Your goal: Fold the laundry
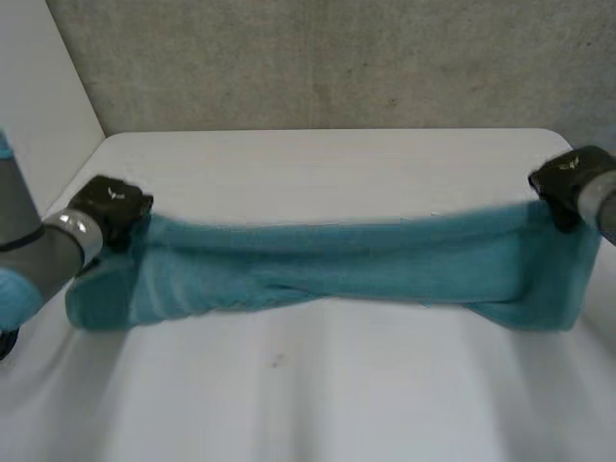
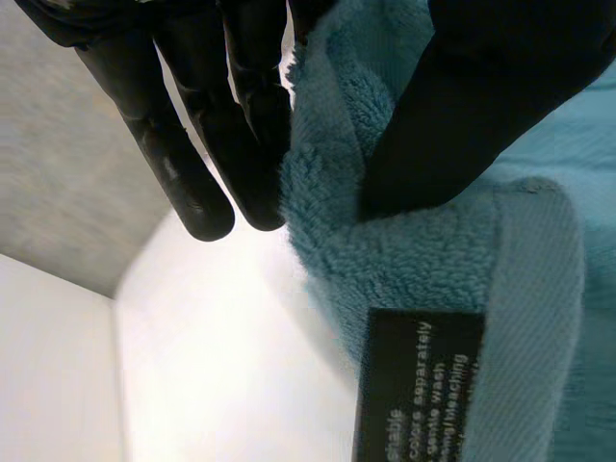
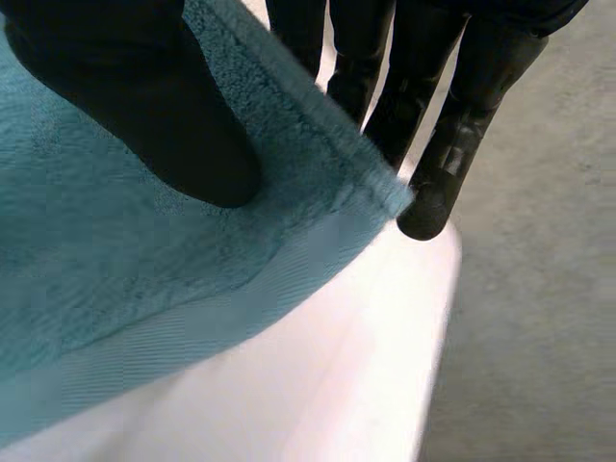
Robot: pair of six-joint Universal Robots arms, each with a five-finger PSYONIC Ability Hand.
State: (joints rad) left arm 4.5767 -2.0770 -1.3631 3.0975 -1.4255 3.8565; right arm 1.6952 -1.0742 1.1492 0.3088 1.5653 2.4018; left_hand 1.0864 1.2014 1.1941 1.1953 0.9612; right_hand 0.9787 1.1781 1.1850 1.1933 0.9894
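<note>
The left hand (image 1: 111,207) and right hand (image 1: 568,183) each pinch a corner of the towel (image 1: 327,260) stretched over the table (image 1: 318,164). The left wrist view reveals its black label (image 2: 414,385).

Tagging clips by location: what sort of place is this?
Likely a robotics lab, not a home: white table, plain grey wall, one teal towel pinched by the left hand and right hand.

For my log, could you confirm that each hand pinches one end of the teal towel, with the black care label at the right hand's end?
Not quite: the care label sits at the left hand's end of the towel, as the left wrist view shows; the rest is right.
</note>
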